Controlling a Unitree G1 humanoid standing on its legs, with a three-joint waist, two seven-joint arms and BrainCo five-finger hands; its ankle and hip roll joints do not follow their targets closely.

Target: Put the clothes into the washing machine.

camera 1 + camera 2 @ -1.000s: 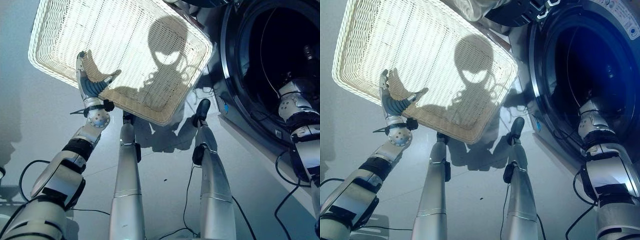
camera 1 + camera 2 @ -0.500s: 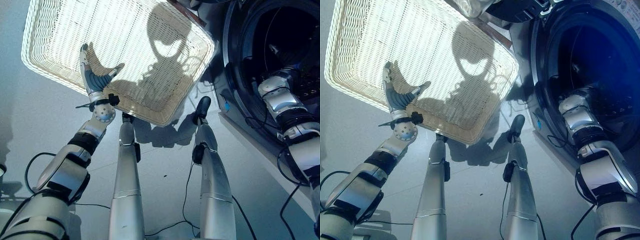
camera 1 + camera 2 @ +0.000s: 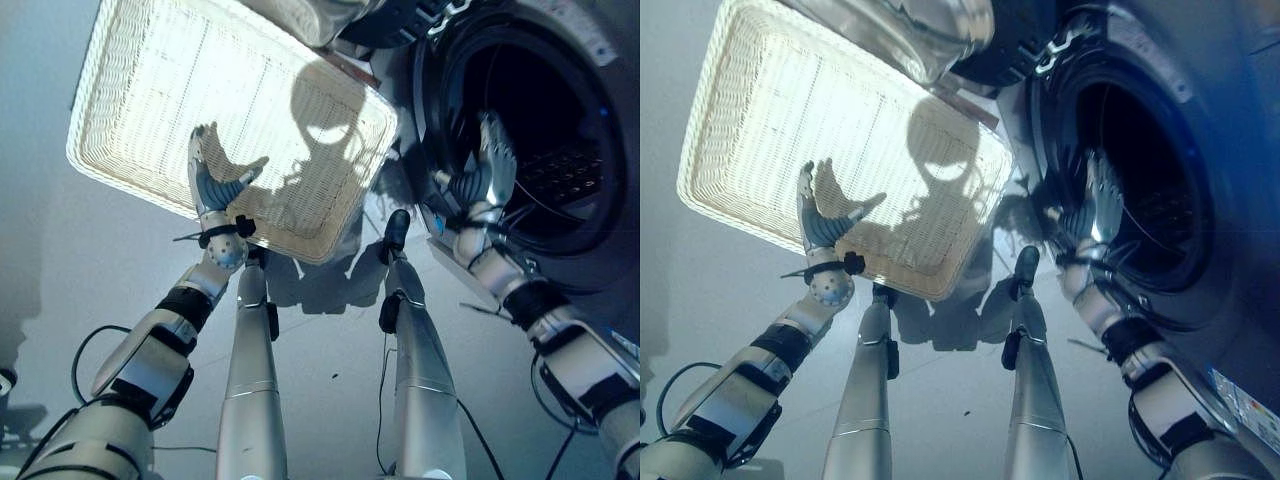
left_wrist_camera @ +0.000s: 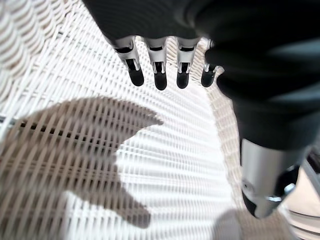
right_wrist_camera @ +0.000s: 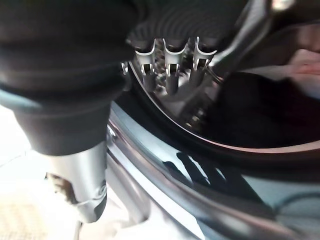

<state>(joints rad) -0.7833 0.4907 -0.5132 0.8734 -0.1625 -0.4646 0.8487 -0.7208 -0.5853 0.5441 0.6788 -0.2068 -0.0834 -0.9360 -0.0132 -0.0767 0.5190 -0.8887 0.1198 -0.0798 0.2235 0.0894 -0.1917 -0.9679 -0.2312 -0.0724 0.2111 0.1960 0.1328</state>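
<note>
L hand (image 3: 212, 180), fingers spread, empty, over white woven rectangular basket (image 3: 150, 110). R hand (image 3: 487, 170), fingers straight, empty, at dark round washing machine drum opening (image 3: 545, 150); no clothes visible in basket.

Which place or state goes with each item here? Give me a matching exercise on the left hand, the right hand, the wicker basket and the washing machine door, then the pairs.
Items:
1. left hand
2. right hand
3. wicker basket
4. washing machine door

Places or states:
A. swung open, above the basket's far edge
B. open, over the basket's near edge
C. white, no clothes in it
D. open, at the rim of the drum opening

Pairs: 1-B, 2-D, 3-C, 4-A
</note>
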